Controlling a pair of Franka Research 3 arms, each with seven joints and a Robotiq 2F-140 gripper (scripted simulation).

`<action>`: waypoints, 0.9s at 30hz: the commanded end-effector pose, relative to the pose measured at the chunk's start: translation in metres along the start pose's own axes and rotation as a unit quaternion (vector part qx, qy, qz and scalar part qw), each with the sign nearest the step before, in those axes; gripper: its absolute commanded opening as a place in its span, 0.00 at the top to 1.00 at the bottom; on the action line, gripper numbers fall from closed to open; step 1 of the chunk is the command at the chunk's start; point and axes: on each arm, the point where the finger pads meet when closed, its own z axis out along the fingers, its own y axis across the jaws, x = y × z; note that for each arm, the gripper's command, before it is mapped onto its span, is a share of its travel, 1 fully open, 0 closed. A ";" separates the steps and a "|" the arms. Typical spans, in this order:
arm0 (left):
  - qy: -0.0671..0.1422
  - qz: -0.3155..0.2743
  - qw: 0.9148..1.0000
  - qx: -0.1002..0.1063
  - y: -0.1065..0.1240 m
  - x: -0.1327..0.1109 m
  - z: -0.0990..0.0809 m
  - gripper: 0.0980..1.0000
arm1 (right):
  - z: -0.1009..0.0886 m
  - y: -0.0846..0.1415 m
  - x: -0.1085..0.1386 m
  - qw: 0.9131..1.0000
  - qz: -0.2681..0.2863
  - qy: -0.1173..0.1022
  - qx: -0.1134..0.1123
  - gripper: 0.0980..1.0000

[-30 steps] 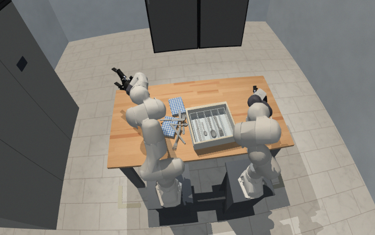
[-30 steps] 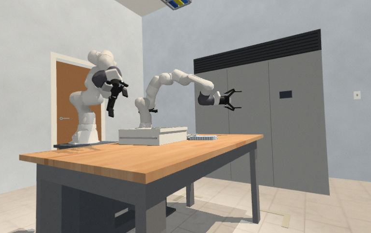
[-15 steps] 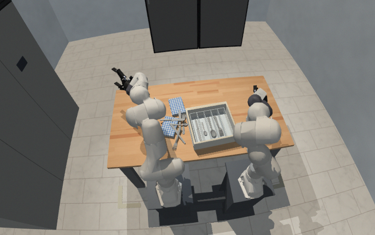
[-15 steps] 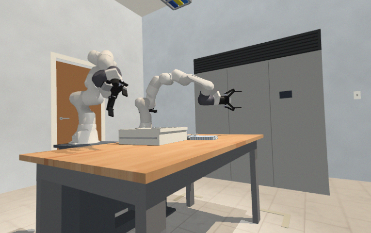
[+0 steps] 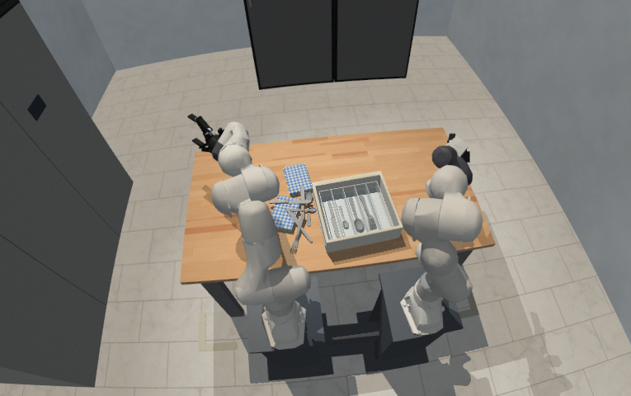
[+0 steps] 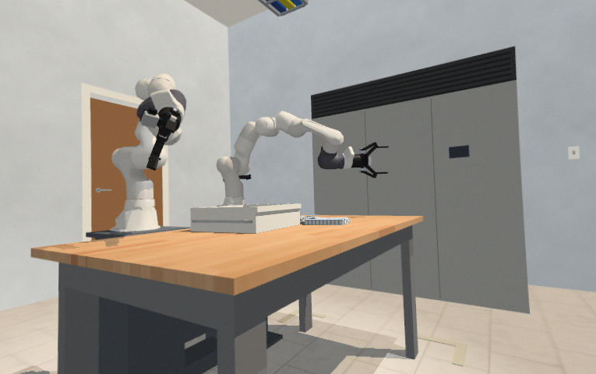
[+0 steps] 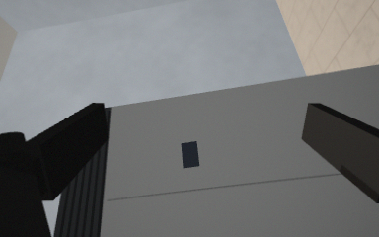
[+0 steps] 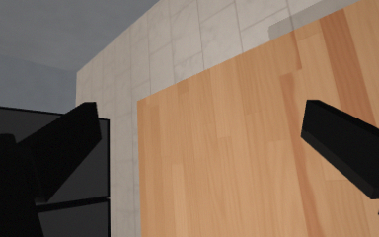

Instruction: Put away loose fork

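Note:
A loose fork (image 5: 294, 243) lies at the front of a crossed pile of cutlery on the table, left of the tray in the top view, its tines toward the robot bases. The white tray (image 5: 364, 243) (image 6: 224, 226) has long slots with knives, small and large spoons, and a fork (image 5: 372, 223) in the rightmost occupied slot, tines toward the bases. Whether more forks lie there cannot be told. My left gripper (image 5: 193, 129) (image 6: 386, 160) (image 7: 204, 120) is open and empty, beyond the table's left edge. My right gripper (image 8: 201, 119) is open and empty, high over the table's right side.
Other loose cutlery (image 5: 286, 201) crosses the pile beside and over two blue checked cloths (image 5: 297, 177) (image 5: 284, 219). The left arm (image 5: 260, 235) passes above the table near the cloths. The tray's raised walls stand beside the pile.

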 end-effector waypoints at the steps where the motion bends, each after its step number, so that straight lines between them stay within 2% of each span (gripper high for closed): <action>1: 0.000 0.000 1.000 0.000 0.000 0.000 0.000 0.00 | 0.009 0.007 0.026 0.999 -0.016 0.019 -0.031 0.00; 10: 0.000 0.000 1.000 0.000 0.000 0.000 0.000 0.00 | 0.013 0.004 0.063 0.998 -0.007 0.039 -0.050 0.00; 12: 0.000 0.000 1.000 0.000 0.000 0.000 0.000 0.00 | 0.013 0.004 0.063 0.998 -0.007 0.039 -0.050 0.00; 13: 0.000 0.000 1.000 0.000 0.000 0.000 0.000 0.00 | 0.014 0.003 0.075 0.997 -0.004 0.045 -0.056 0.00; 27: 0.000 0.000 1.000 0.000 0.000 0.000 0.000 0.00 | 0.016 0.006 0.137 0.993 0.012 0.072 -0.092 0.00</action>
